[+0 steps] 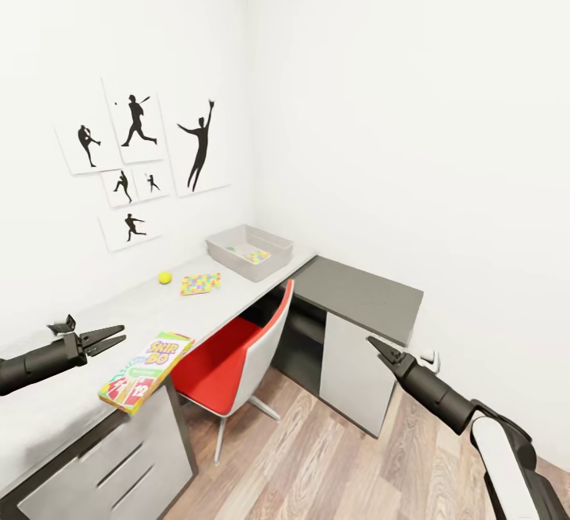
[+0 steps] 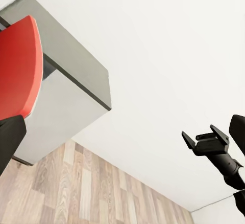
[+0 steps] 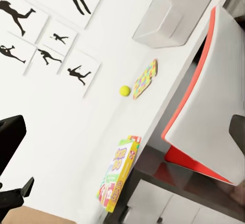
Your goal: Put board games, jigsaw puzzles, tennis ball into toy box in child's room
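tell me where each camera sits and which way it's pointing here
Head view: high on the robot, looking down over the white table, toy box and red chair; left gripper and right gripper both show.
Left wrist view: on the left arm, facing the grey cabinet, the floor and the right gripper.
Right wrist view: on the right arm, facing the table.
Head and right wrist views share the Skip-Bo box, tennis ball and puzzle.

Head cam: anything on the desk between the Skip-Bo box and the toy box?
Yes: tennis ball and one jigsaw puzzle, between Skip-Bo box and toy box, head view.
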Available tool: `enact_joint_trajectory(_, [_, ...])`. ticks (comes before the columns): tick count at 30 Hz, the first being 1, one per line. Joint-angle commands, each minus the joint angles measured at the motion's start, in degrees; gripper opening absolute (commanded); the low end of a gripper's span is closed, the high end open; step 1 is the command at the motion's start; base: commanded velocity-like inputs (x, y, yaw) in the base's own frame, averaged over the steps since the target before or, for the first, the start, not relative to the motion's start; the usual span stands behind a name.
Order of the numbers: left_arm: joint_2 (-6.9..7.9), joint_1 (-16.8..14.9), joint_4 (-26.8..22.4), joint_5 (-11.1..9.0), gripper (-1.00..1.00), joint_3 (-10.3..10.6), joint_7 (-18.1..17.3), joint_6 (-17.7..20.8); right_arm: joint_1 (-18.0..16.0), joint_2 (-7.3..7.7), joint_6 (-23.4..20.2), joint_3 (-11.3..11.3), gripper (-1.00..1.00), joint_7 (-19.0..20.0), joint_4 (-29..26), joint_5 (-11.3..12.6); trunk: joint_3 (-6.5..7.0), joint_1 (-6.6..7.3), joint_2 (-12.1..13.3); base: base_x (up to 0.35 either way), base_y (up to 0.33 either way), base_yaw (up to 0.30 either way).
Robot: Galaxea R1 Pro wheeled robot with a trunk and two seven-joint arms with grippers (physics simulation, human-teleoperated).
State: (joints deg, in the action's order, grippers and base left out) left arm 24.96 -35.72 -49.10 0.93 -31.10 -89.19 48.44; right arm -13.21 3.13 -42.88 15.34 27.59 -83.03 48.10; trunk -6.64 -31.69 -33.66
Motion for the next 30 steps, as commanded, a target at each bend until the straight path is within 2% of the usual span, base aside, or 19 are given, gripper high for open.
enact_joint_trajectory(1, [0.00, -0.05, -0.03, 0.12, 1.00, -0.03, -0.28, 0.61, -0.06, -0.02, -0.27, -0.03, 1.00, 0.01, -0.07, 0.10, -0.10, -0.02, -0.09, 0.000, -0.292, 0.000])
enact_joint_trajectory(8, [0.00, -0.05, -0.03, 0.12, 1.00, -0.02, -0.28, 0.61, -0.07, -0.06, 0.42, -0.73, 1.00, -0.40, -0.65, 0.07, -0.03, -0.02, -0.09, 0.000, -0.167, 0.102])
enact_joint_trajectory(20, [0.00, -0.05, -0.03, 0.12, 1.00, -0.02, -0.28, 0.61, -0.07, -0.13, 0.58, -0.98, 1.00, -0.44, -0.74, 0.07, 0.34, -0.02, -0.09, 0.000, -0.011, 0.261])
enact_joint_trajectory(30, [-0.04, -0.05, -0.03, 0.12, 1.00, -0.02, -0.28, 0.61, -0.07, 0.06, 2.12, -2.25, 1.00, -0.44, -0.74, 0.07, 0.56, -0.02, -0.09, 0.000, 0.000, 0.278])
